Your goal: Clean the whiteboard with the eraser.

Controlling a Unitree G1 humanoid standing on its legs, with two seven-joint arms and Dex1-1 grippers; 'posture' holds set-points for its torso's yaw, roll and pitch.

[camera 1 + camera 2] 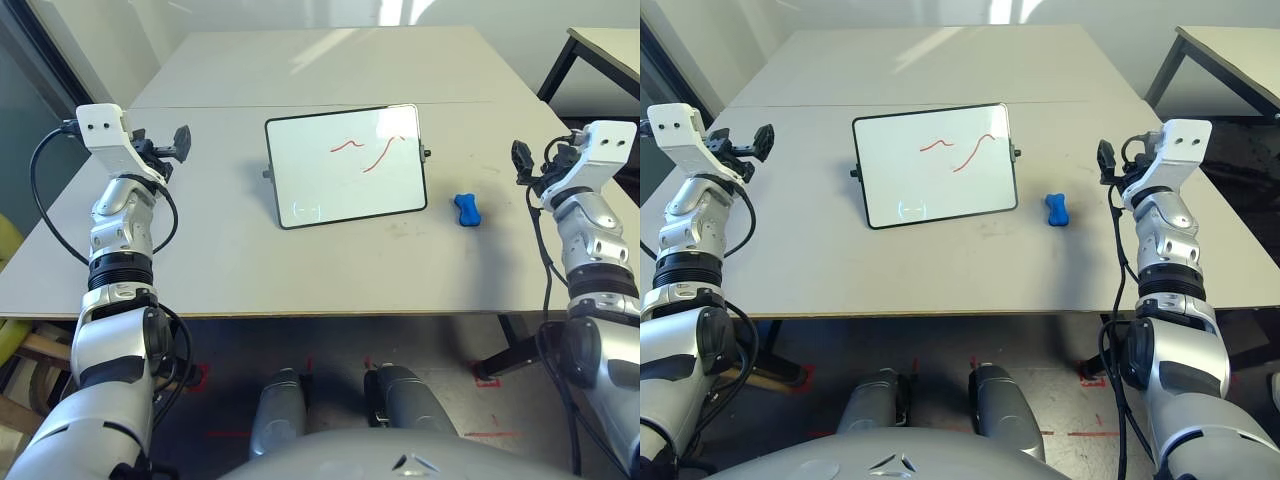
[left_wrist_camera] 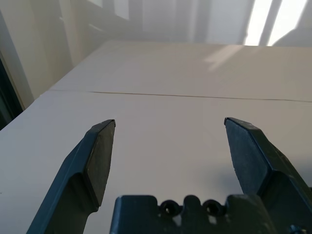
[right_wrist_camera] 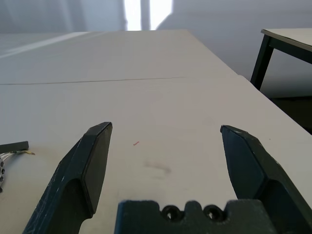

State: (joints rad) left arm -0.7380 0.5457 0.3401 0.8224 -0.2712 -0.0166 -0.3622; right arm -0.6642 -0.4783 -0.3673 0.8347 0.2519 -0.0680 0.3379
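Note:
The whiteboard (image 1: 345, 166) lies in the middle of the table, black-framed, with red marker squiggles on its upper half. Just right of it rests the small blue eraser (image 1: 466, 209). My left gripper (image 1: 180, 142) hovers over the table's left side, well left of the board, open and empty; its fingers (image 2: 97, 156) stand wide apart in the left wrist view. Over the right edge of the table, right of the eraser, my right gripper (image 1: 521, 160) is raised and open, nothing between its fingers (image 3: 92, 161).
The table (image 1: 330, 270) is made of two joined tops with a seam behind the board. A second table (image 1: 600, 50) with black legs stands at the far right. Red tape marks lie on the floor below.

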